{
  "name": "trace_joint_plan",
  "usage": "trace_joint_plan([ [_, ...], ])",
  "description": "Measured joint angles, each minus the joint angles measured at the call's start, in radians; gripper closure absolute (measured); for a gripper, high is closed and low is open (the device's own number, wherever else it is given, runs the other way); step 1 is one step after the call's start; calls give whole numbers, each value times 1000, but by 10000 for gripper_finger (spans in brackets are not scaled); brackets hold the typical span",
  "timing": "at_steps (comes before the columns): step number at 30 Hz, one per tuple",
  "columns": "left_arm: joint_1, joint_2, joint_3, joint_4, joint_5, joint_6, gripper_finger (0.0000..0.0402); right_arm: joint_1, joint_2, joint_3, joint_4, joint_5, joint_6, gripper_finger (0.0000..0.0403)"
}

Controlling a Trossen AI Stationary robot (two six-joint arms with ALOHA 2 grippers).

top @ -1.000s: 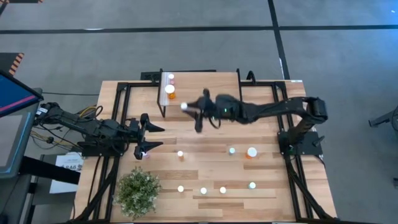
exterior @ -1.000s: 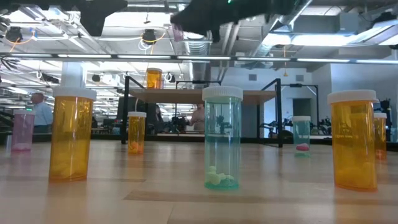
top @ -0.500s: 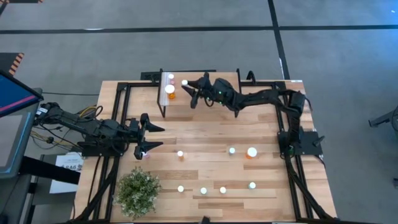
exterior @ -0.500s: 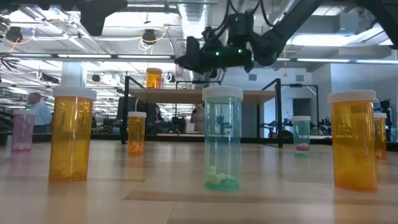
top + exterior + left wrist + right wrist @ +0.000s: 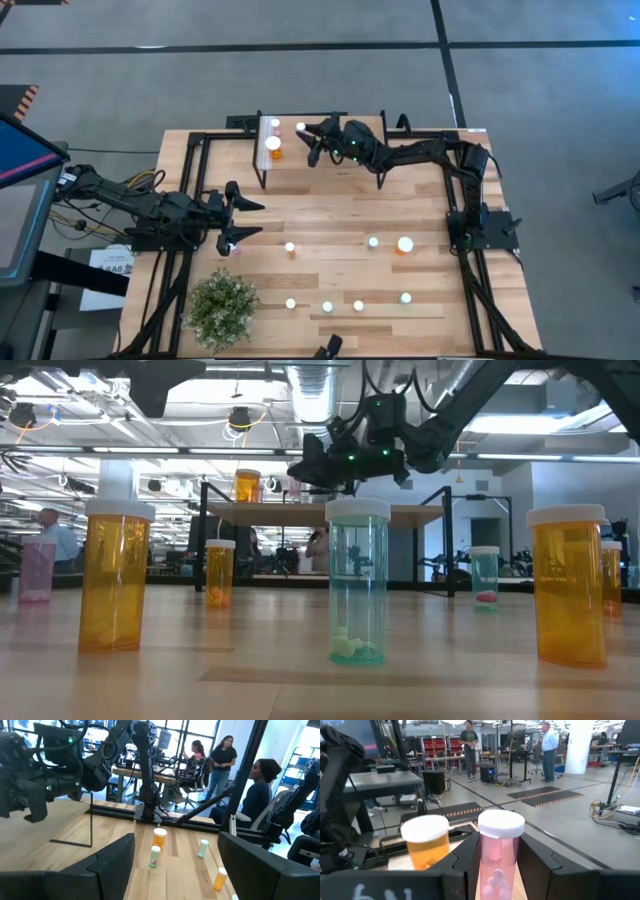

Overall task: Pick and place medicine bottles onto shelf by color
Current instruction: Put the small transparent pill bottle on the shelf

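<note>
My right gripper point(image 5: 305, 134) reaches over the left part of the shelf point(image 5: 300, 170), shut on a pink white-capped bottle point(image 5: 300, 128). Its wrist view shows this bottle point(image 5: 497, 855) upright between the fingers, beside a larger orange bottle point(image 5: 426, 842). That orange bottle point(image 5: 273, 146) and a small pink one point(image 5: 275, 124) stand on the shelf's left end. My left gripper point(image 5: 248, 219) hangs open over the table's left side, just beyond a pink bottle point(image 5: 233, 248) standing on the table. Several more bottles stand on the table, among them teal point(image 5: 373, 241) and large orange point(image 5: 405, 244). My right gripper pinches the pink bottle's body point(image 5: 496, 870) below its white cap, one finger point(image 5: 465, 857) on each side. The fingers come roughly level from the table's right. The bottle sits upright over the shelf; its base is hidden, so I cannot tell whether it stands on the shelf top.
A potted plant point(image 5: 220, 308) sits at the near left corner. A row of small bottles point(image 5: 327, 307) stands near the near edge. The shelf's right part point(image 5: 375, 125) is bare wood. People sit and stand in the room beyond the table.
My right gripper, holding the pink bottle, has swung from above the table's middle toward the far edge and now sits over the shelf's left part beside the orange bottle. In the last half second it only crept a little further.
</note>
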Motion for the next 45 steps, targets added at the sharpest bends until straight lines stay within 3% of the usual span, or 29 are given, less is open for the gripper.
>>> trace_joint_plan([
  [31,0,0,0,0,-4,4,129,-45,0,0,-125,1,-3,246],
  [45,0,0,0,0,-4,10,129,-47,0,0,-129,0,-3,211],
])
